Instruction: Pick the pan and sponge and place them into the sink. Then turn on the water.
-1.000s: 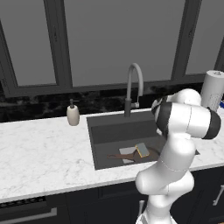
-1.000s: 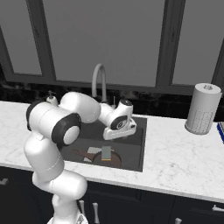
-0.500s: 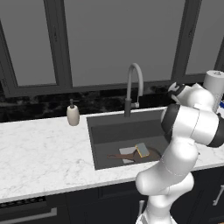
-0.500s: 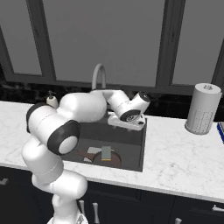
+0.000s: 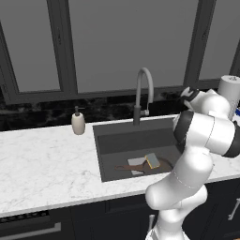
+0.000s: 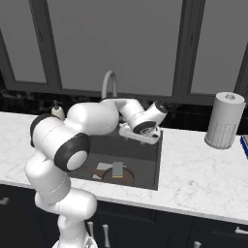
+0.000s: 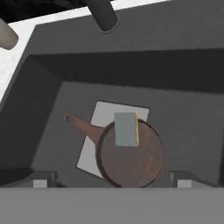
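setting: white marble counter (image 5: 42, 164) under dark windows, sink (image 5: 123, 140) recessed in it.
left base view: pan (image 5: 157, 165) lies in the sink, sponge (image 5: 152, 161) on it; faucet (image 5: 142, 93) behind the basin.
right base view: gripper (image 6: 145, 137) above the sink's right side.
hand view: jaws spread wide, holding nothing; sponge on the pan's rim over the pale patch (image 7: 105, 114).

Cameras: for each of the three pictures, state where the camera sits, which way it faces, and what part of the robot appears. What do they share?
Left base view: behind-left, facing the sink and faucet; arm at right.
Right base view: behind-right, facing the same counter; arm at left, open gripper above the sink.
Hand view: looks down into the basin; finger tips at bottom.
Shared: sponge lying on the pan.
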Robot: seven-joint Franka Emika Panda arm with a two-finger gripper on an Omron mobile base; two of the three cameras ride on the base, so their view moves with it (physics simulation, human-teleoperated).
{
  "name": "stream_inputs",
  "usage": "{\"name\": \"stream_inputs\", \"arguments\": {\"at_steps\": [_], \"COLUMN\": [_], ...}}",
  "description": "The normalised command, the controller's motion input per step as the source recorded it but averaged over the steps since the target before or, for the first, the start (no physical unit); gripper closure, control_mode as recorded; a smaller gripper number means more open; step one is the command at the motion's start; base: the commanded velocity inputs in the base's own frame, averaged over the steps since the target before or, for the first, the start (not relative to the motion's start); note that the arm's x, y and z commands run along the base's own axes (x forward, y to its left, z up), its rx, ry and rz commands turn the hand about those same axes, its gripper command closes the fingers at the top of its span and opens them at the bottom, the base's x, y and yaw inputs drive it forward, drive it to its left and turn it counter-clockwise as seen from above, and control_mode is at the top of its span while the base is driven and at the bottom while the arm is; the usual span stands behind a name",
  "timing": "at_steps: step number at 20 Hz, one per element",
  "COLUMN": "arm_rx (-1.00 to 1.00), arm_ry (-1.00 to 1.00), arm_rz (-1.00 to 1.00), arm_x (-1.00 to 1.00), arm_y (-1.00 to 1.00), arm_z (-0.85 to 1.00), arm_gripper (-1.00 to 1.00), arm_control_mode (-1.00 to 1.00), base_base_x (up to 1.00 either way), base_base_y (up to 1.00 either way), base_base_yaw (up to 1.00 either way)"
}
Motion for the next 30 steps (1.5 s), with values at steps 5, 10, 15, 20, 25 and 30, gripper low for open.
{"name": "stream_inputs", "arguments": {"at_steps": [5, 10, 15, 20, 25, 30], "arm_rx": [0.17, 0.15, 0.12, 0.09, 0.05, 0.06], "arm_ry": [-0.11, -0.17, -0.13, 0.00, 0.01, 0.00], "arm_rz": [-0.17, -0.16, -0.16, -0.06, -0.04, -0.01], "arm_x": [0.30, 0.21, 0.41, 0.60, 0.41, 0.33], "arm_y": [0.42, 0.40, 0.23, 0.00, 0.00, 0.00], "arm_z": [0.00, 0.00, 0.00, 0.00, 0.00, -0.08], "arm_gripper": [-1.00, -1.00, -1.00, -1.00, -1.00, -1.00], "arm_control_mode": [-1.00, -1.00, -1.00, -1.00, -1.00, -1.00], "base_base_x": [0.00, 0.00, 0.00, 0.00, 0.00, 0.00], "base_base_y": [0.00, 0.00, 0.00, 0.00, 0.00, 0.00], "base_base_yaw": [0.00, 0.00, 0.00, 0.00, 0.00, 0.00]}}
